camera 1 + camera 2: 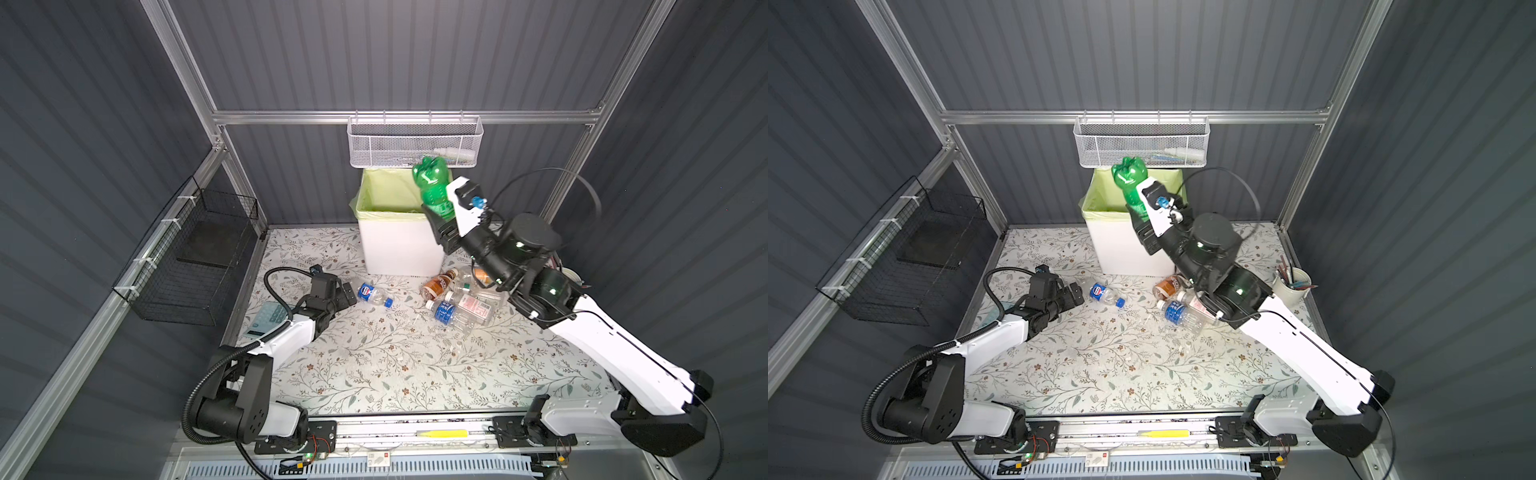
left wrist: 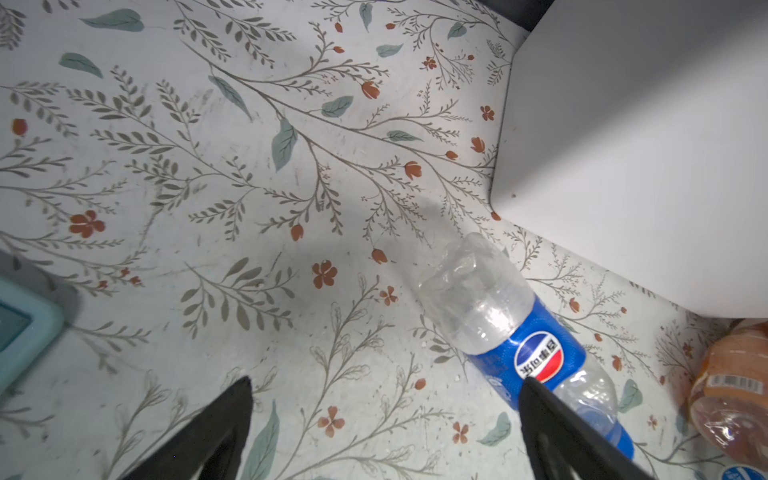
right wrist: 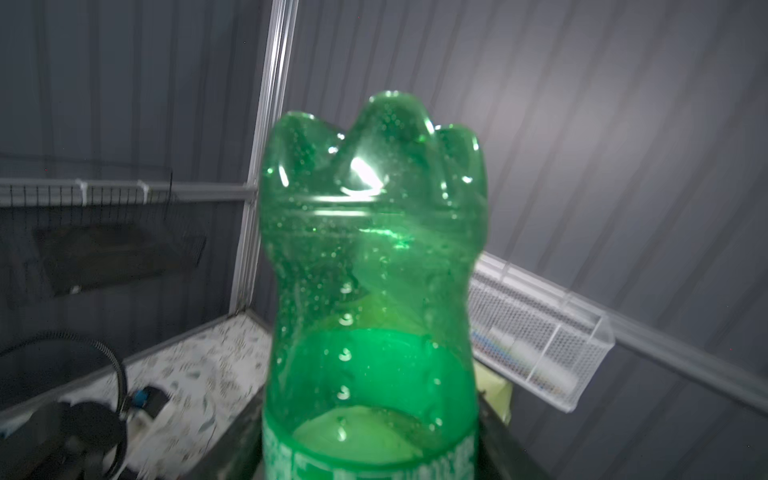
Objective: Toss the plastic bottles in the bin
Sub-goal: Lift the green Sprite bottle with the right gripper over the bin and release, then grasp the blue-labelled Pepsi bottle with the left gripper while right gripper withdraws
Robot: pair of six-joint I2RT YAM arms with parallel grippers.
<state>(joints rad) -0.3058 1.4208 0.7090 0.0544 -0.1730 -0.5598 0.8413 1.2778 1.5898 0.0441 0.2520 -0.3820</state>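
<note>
The bin [image 1: 399,249] stood at the table's [image 1: 374,365] twelve o'clock; over its rim the right gripper [image 1: 444,212] clamped a green bottle [image 1: 432,183], base up. At nine o'clock the left gripper [image 1: 349,296] gaped wide; a blue-labelled bottle [image 1: 371,294] lay just beside it.

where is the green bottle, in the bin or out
Out: the right gripper grips the green bottle, base up, raised at the rim of the bin, not inside it.
</note>
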